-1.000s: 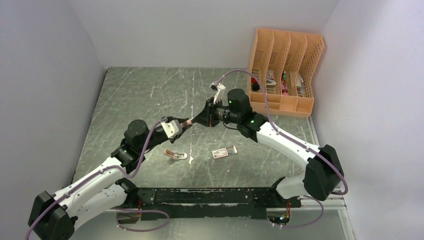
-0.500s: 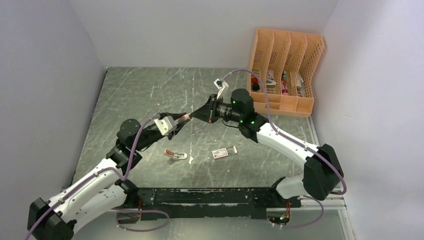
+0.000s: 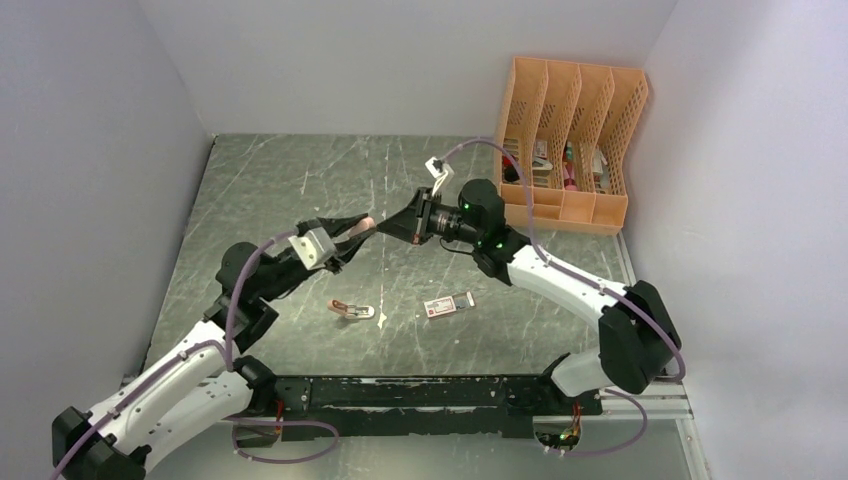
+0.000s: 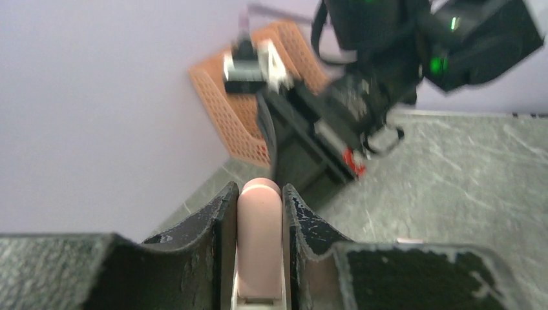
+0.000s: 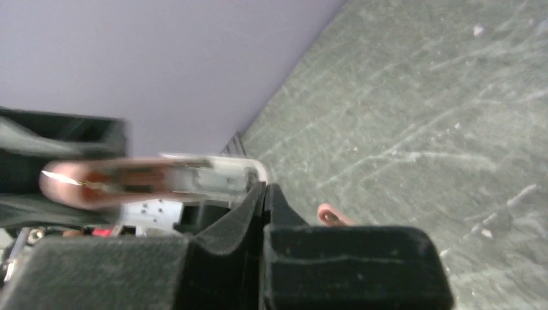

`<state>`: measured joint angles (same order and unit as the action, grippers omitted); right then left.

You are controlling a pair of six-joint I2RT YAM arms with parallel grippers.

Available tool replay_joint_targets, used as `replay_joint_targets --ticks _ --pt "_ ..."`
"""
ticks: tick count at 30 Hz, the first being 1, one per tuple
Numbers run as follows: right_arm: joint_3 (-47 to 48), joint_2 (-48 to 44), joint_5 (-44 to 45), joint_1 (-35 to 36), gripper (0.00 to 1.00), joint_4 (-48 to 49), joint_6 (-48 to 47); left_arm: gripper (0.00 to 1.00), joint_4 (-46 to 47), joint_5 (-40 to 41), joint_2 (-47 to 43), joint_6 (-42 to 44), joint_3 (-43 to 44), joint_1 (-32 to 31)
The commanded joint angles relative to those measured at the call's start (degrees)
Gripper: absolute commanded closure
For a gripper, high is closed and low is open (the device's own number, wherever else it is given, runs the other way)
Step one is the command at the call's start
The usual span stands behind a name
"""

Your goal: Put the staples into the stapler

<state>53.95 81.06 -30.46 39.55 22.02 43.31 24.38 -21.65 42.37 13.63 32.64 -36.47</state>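
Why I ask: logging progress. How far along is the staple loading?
Done: the left gripper holds the pink stapler clear of the table. In hand: the right gripper, shut, meets its tip; whether it pinches staples is unclear. Remaining: no loading shows; the staple box lies on the table, tray slid out, near a second stapler.

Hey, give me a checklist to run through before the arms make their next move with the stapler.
1. Left tool clamped on pink stapler: ok.
2. Right tool shut: ok.
3. Staples between right tool's tips: cannot tell.
4. Right tool's tips at the stapler's end: ok.
5. Stapler opened for loading: cannot tell.
6. Staple box on table, apart from both arms: ok.
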Motion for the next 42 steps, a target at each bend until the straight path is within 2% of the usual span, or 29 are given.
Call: replay_joint_targets --ticks 1,9,16,19,22,26,29,32,35,42 --pt "-3.1 3.1 -2.0 0.6 1.00 -2.9 0.2 0.93 14.0 -1.5 -2.0 -1.5 5.6 -0.4" --pt "-2.6 2.9 -2.0 0.7 1.00 -2.4 0.2 0.93 13.4 -2.3 -1.5 -1.3 5.5 -0.5" --pt "-1.6 -1.5 3.2 0.2 1.00 -9.1 -7.6 0.93 14.3 -3.8 -1.8 -2.2 4.4 -0.4" --pt "-0.6 -5.7 5.5 -0.2 0.88 -11.2 -16.2 0.93 14.3 -6.6 -2.1 -3.1 4.0 -0.4" --pt "-2.0 -11.7 6.1 -0.1 0.62 -8.7 -26.8 0.93 15.5 -11.1 -2.1 -4.9 3.6 -0.4" --pt "-7.5 -20.8 4.6 -0.2 0.56 -0.8 -39.6 0.93 18.2 -18.9 -1.2 -8.1 3.6 -0.4" --pt "-10.6 -25.5 -3.2 -0.1 0.44 3.2 -48.1 0.93 21.2 -22.5 -0.5 -10.9 2.9 -0.4" --pt "-9.9 -26.8 -11.9 0.0 0.41 1.2 -52.9 0.93 24.6 -24.9 0.3 -13.4 2.1 -0.4" --pt "-8.4 -26.0 -16.3 0.1 0.41 0.1 -54.2 0.93 27.3 -28.4 1.4 -15.7 2.0 -0.4" --pt "-3.5 -22.6 -18.4 3.5 0.44 -5.1 -59.1 0.93 31.6 -34.5 3.7 -19.1 2.0 -0.4"
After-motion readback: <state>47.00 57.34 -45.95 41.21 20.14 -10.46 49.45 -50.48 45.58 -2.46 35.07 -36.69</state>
